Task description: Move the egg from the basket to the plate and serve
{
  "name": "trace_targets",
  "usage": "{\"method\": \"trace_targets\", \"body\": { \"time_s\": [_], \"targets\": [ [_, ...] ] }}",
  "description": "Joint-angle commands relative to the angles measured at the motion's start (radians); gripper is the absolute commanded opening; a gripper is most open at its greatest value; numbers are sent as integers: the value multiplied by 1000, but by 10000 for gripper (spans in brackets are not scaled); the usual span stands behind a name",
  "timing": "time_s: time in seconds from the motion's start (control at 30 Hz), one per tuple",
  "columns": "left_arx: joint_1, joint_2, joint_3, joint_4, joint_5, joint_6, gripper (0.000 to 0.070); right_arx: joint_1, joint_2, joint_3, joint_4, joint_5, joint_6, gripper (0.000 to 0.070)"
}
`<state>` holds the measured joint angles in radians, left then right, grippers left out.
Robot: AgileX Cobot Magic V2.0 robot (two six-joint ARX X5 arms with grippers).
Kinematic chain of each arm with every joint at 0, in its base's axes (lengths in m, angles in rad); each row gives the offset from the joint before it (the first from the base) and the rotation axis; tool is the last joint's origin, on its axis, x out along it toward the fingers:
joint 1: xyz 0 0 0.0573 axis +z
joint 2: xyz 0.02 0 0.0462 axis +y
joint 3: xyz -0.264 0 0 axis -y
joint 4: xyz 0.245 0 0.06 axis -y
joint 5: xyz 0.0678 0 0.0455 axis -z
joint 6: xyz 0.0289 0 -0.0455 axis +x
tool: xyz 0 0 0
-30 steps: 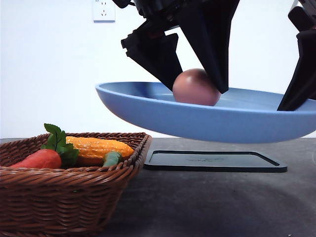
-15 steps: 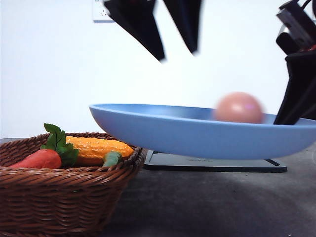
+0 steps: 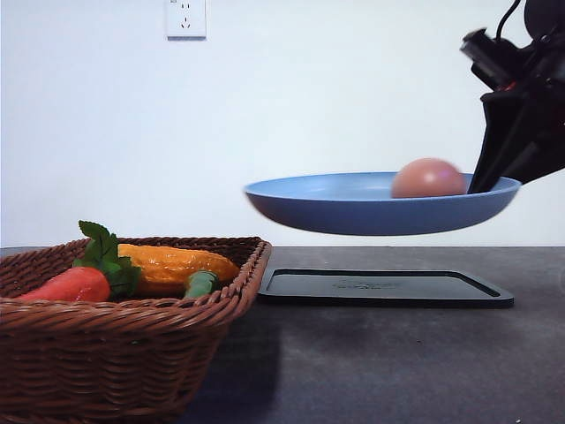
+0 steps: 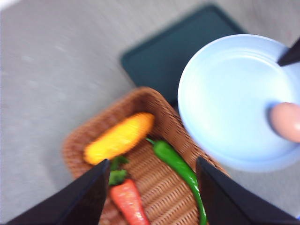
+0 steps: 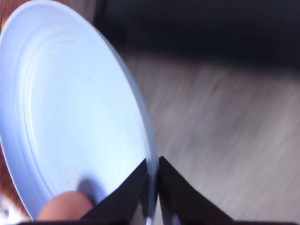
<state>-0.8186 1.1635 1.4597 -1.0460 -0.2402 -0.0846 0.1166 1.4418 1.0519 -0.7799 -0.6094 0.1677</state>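
Note:
The pinkish-brown egg [image 3: 428,178] lies on the light-blue plate [image 3: 353,208], close to its right rim. The plate hangs level in the air above the black tray. My right gripper [image 3: 484,181] is shut on the plate's right rim, seen edge-on between the fingers in the right wrist view [image 5: 153,165]. There the egg [image 5: 65,207] rests on the plate [image 5: 70,103] near the fingers. The wicker basket [image 3: 106,353] sits at the front left. My left gripper [image 4: 152,161] stands open over the basket [image 4: 140,91], nothing between its fingers, beside the plate [image 4: 225,89] and egg [image 4: 287,121].
The basket holds a carrot [image 3: 71,284], a yellow corn [image 3: 177,263] and a green pepper [image 3: 199,283]. A flat black tray [image 3: 380,287] lies on the dark table under the plate. A white wall with a socket [image 3: 185,18] stands behind.
My left gripper let go of the egg and rose out of the front view. The plate moved right and away, and the egg rolled to its right side.

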Motion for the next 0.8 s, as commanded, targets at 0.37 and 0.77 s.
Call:
{"method": "trace_targets", "body": {
  "time_s": [0.37, 0.77],
  "targets": [
    [23, -185, 23, 1, -8, -14, 376, -111, 424, 379, -10, -11, -41, 0],
    [23, -183, 23, -9, -8, -35, 376, -112, 675, 579, -13, -19, 1, 0]
  ]
}}
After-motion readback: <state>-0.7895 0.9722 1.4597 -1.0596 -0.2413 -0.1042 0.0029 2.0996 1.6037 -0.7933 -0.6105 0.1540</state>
